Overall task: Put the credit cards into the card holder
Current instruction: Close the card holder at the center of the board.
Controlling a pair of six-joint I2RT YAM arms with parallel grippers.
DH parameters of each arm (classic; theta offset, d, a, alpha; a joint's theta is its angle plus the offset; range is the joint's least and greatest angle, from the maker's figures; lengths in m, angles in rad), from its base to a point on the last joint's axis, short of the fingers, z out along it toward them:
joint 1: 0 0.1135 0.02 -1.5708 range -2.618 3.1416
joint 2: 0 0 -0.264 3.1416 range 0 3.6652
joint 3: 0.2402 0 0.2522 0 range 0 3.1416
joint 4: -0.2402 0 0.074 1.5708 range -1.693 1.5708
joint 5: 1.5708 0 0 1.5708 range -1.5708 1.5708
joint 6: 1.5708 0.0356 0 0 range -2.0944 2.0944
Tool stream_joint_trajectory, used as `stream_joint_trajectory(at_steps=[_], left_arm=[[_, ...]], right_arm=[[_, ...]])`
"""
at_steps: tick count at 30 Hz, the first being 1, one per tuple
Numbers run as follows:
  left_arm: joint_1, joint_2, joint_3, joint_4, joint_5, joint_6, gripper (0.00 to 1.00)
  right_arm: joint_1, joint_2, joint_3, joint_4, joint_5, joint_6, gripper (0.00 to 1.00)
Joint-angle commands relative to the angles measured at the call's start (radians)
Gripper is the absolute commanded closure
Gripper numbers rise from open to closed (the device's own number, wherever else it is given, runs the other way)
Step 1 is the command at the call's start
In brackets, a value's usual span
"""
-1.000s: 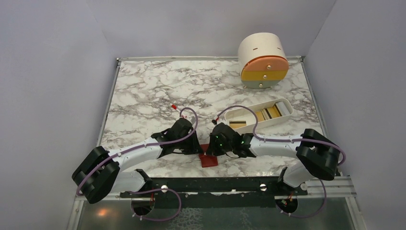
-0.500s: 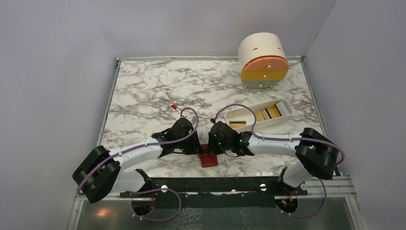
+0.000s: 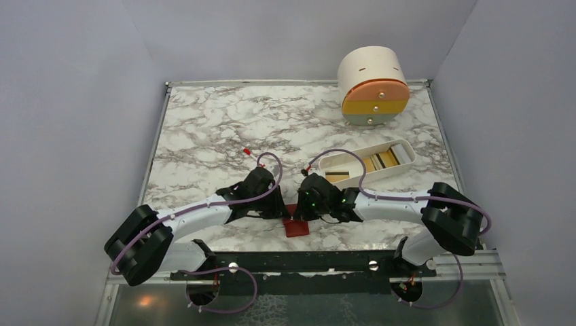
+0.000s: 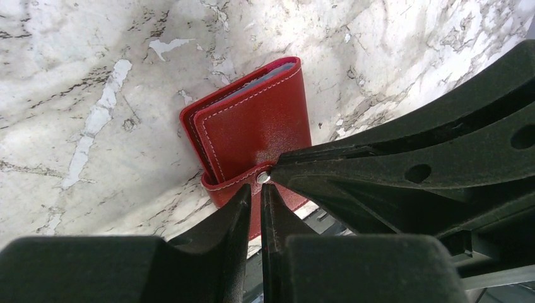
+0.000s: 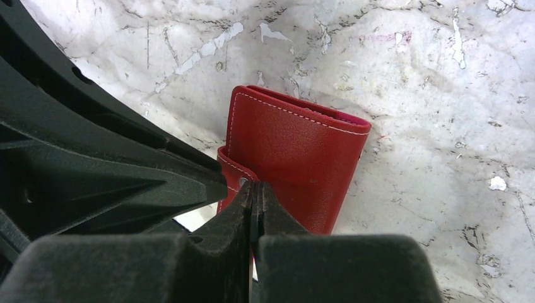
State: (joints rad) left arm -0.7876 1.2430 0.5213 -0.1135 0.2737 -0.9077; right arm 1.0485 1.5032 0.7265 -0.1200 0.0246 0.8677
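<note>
The card holder (image 4: 252, 126) lies flat and folded shut on the tabletop (image 3: 217, 129), close to the near edge and midway between the two arms. Its strap is fastened over the snap stud (image 4: 262, 178).

Both end effectors meet at that stud. The right end effector (image 5: 253, 187) has its fingers pressed together, with the tip against the strap beside the stud and nothing visible between them. The left end effector (image 4: 258, 192) shows only a slim gap, with its tips at the strap's edge. We cannot tell whether it pinches the strap.

We judge the step in hand to be undoing the snap. To do it well:
- One end effector should pin the holder's body down.
- The other should take the strap's free end and peel it up and away from the stud.
- The holder should not be dragged toward the near edge.

Both arms reach inward and low. Their forearms are nearly level and their wrists face each other over the holder.

The credit cards (image 3: 380, 160) lie in the white tray (image 3: 326, 163), well apart to the right rear.
</note>
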Motion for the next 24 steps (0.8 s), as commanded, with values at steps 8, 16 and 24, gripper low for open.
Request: stream_joint_trajectory(at_steps=[8,16,24], left_arm=[[-0.004,0.040,-0.023,0.075,0.050,-0.008,0.86],[-0.004,0.055,-0.032,0.084,0.044,0.002,0.87],[-0.006,0.066,-0.043,0.081,0.020,0.016,0.89]], right_arm=[[0.005,0.000,-0.026,0.013,0.004,0.012,0.99],[0.005,0.026,-0.020,0.027,0.000,0.011,0.99],[0.005,0.054,-0.005,0.028,-0.004,0.006,0.99]])
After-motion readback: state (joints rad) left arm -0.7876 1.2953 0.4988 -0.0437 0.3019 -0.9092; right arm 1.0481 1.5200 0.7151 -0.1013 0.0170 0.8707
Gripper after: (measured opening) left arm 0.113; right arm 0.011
